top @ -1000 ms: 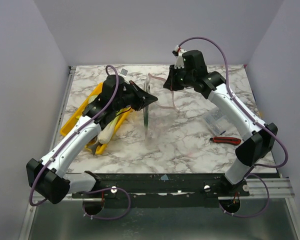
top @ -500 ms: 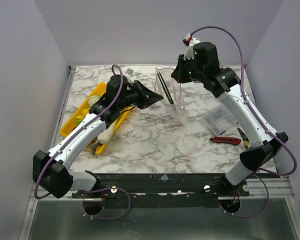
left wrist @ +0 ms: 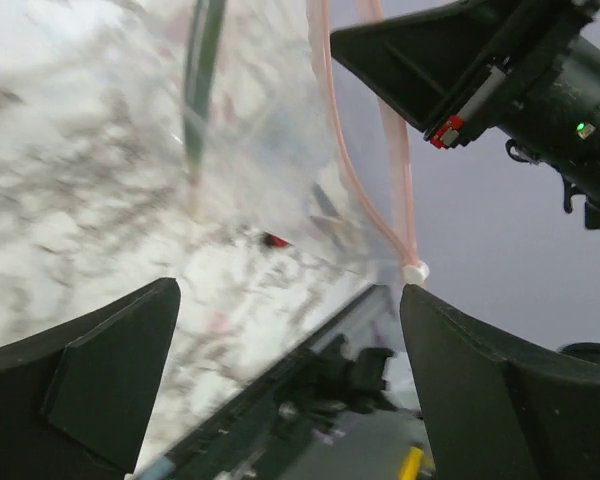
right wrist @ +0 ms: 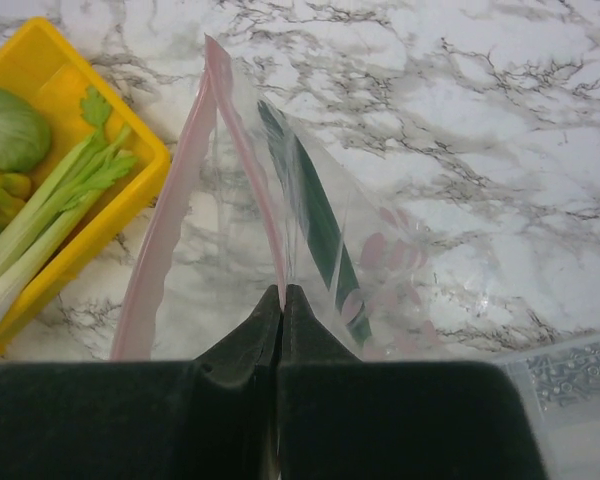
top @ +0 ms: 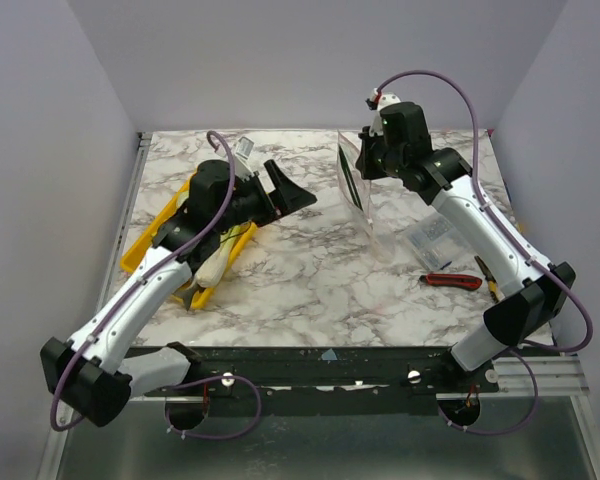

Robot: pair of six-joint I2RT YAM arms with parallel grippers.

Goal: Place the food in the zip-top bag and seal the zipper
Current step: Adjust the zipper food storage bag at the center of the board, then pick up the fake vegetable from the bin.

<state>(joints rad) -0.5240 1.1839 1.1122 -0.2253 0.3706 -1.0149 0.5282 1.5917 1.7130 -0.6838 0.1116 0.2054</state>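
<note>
The clear zip-top bag (top: 357, 200) hangs above the table with its mouth uppermost. My right gripper (top: 364, 160) is shut on its rim, pinching the pink zipper (right wrist: 272, 235) between the fingertips (right wrist: 283, 292). A thin green stripe is printed on the bag. My left gripper (top: 292, 190) is open and holds nothing, a short way left of the bag; in the left wrist view the bag (left wrist: 280, 130) and its zipper (left wrist: 390, 170) hang beyond the spread fingers (left wrist: 130, 350). Food lies in the yellow tray (top: 140, 250): a pale green round piece (right wrist: 10, 128) and green stalks (right wrist: 50, 210).
A small clear packet of grey bits (top: 435, 238) lies on the marble table right of the bag. A red-handled tool (top: 450, 281) lies nearer the front right. A white vegetable (top: 215, 265) rests at the tray's near end.
My left gripper has opened. My right gripper moved the bag up and to the right.
</note>
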